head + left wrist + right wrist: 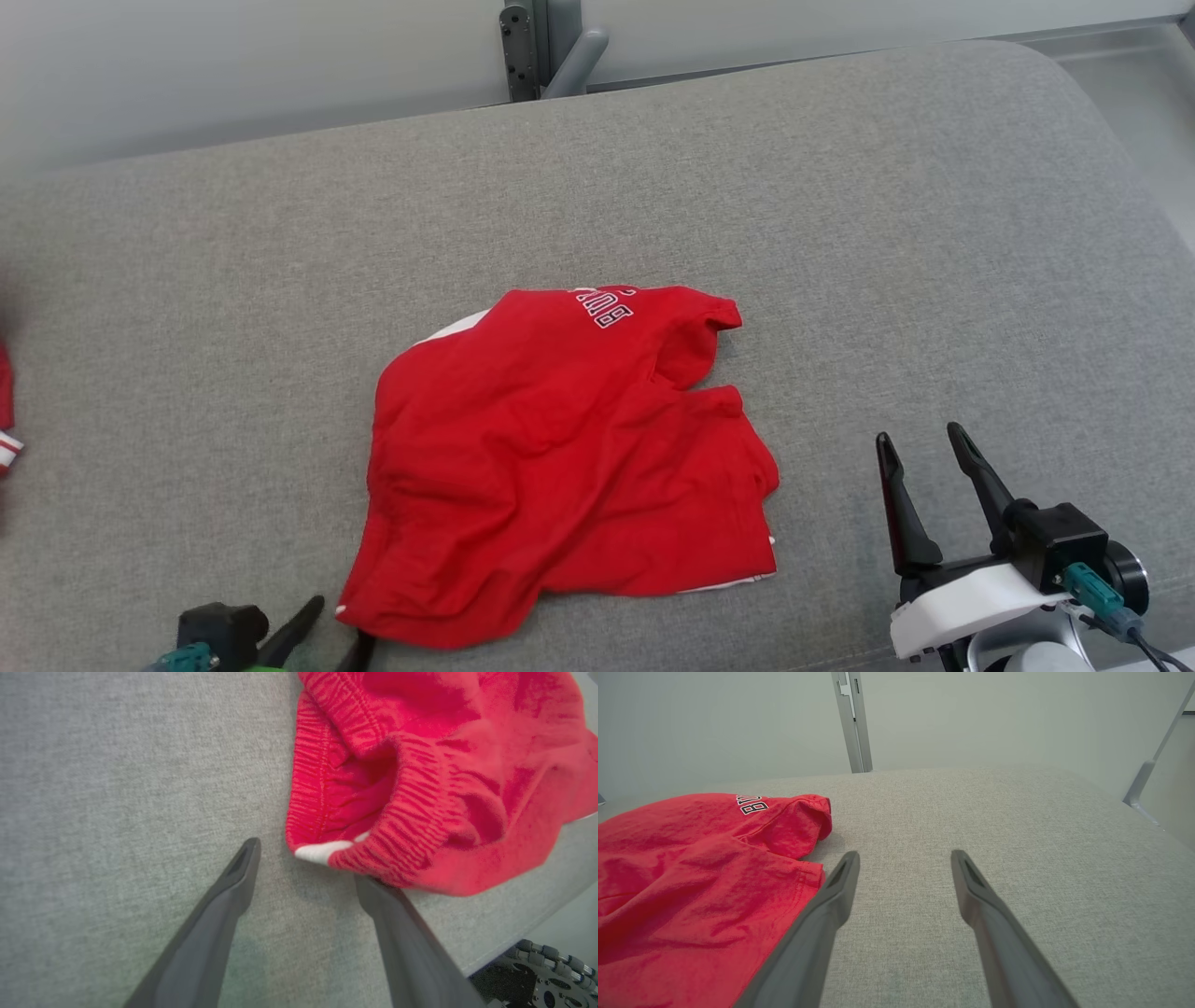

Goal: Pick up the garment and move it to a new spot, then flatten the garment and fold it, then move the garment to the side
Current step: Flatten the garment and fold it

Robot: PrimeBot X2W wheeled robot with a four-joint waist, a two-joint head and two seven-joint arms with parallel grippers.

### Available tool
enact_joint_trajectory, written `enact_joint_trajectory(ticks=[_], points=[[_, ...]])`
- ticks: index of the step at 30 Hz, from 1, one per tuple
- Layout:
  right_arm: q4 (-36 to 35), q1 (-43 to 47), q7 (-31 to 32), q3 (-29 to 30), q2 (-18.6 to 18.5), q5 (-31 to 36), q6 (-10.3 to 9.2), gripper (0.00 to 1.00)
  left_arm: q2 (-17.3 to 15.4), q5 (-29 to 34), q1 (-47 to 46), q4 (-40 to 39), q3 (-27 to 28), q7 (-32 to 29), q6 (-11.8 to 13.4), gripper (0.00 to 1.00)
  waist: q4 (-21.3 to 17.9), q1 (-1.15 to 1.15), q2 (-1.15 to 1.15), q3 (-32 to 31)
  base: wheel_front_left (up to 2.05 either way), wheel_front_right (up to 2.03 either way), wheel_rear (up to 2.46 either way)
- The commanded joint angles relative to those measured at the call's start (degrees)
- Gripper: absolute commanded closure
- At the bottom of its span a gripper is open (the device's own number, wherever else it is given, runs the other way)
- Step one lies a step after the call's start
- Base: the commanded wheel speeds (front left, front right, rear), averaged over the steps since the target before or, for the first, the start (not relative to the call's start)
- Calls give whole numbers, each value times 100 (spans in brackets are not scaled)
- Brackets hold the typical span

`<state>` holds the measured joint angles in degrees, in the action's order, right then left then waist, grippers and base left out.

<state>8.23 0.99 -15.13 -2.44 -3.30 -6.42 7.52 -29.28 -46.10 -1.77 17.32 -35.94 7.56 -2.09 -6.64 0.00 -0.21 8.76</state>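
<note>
Left wrist view: the left pincer (307, 865) is spread wide and empty, one tip at the ribbed hem of the garment (560, 448). The garment is red and crumpled, with white trim and white lettering, and lies mid-way across the grey fabric table (840, 187). The right pincer (920, 437), also wide and empty, sits near the garment's right edge.

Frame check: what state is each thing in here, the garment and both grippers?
Red cloth garment with white lettering: crumpled, not folded, lying loose on the grey fabric surface.
Left gripper: open, holding nothing, one fingertip against the garment's ribbed edge.
Right gripper: open, empty, off to the garment's side, apart from it.
</note>
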Motion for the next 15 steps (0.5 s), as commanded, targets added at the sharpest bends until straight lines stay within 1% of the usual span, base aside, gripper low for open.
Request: enact_joint_trajectory(ticks=[1, 6, 8, 9, 13, 15], points=[[13, -5, -3, 9, -16, -1, -6, 0, -168, -102, 122, -154, 120, -187, 209, 0, -61, 0, 21, -38, 0, 0, 0], [19, 7, -3, -7, -4, -36, -6, 0, -580, -252, 295, -1315, 410, -750, 942, 0, -222, 0, 21, -60, 0, 0, 0], [18, -5, -3, -25, 5, -44, -6, 0, -794, -99, 313, -1854, 446, -981, 1247, 0, -311, 0, 21, -54, 0, 0, 0], [13, -26, -2, -31, 9, -58, -6, 0, -897, -19, 317, -2373, 484, -1173, 1555, 0, -404, 0, 21, -33, 0, 0, 0], [9, -55, -3, -33, 20, -80, -5, 0, -1161, 330, 243, -3060, 560, -1513, 2199, 0, -595, 0, 21, 14, 0, 0, 0], [6, -48, -3, -22, 21, -82, -6, 0, -1185, 452, 188, -3348, 599, -1585, 2430, 0, -679, 0, 21, 43, 0, 0, 0]])
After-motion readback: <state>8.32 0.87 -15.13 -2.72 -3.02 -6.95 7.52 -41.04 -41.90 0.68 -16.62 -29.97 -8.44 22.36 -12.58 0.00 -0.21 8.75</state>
